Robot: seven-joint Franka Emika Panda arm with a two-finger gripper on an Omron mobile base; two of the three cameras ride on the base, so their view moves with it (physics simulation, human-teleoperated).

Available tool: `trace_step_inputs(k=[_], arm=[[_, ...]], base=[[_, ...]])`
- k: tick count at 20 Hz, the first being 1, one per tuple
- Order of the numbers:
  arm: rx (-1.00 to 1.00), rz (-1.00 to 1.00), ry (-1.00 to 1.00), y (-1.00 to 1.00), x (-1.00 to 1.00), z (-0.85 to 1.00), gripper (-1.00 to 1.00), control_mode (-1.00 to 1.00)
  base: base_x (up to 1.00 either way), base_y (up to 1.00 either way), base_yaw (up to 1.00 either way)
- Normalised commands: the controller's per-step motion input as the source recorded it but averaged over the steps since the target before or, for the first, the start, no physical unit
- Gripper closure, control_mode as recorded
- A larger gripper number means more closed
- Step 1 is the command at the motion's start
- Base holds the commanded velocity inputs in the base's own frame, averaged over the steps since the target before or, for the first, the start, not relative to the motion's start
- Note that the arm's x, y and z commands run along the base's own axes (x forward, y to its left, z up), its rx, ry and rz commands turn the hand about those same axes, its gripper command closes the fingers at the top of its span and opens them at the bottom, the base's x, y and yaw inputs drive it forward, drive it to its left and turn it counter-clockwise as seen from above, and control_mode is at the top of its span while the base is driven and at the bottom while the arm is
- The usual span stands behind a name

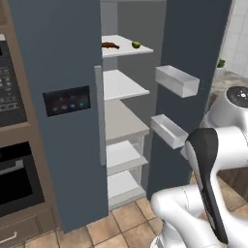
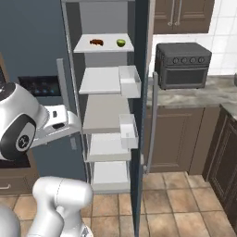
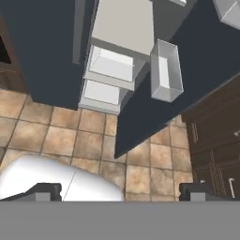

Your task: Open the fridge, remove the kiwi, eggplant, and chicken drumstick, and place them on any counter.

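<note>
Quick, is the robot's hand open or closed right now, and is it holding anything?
Hand: open, fingers spread wide apart, holding nothing.

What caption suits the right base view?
Fridge door open; drumstick and kiwi wait on the top shelf.

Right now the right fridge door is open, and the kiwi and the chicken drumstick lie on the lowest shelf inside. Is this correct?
Not quite. The fridge door is open, but the kiwi and the chicken drumstick lie on the top shelf, not the lowest. The right base view shows it plainly; the lower shelves look bare.
</note>
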Motion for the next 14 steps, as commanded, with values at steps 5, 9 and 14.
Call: trace_step_inputs(k=[5,9,14], arm=[[0.00,0.00,0.00,0.00,0.00,0.00,-1.00,1.00],[0.00,0.00,0.00,0.00,0.00,0.00,-1.00,1.00],[0.00,0.00,0.00,0.00,0.00,0.00,-1.00,1.00]], base=[[0.86,0.17,0.07],[0.91,0.01,0.08],[0.74,-0.01,0.15]])
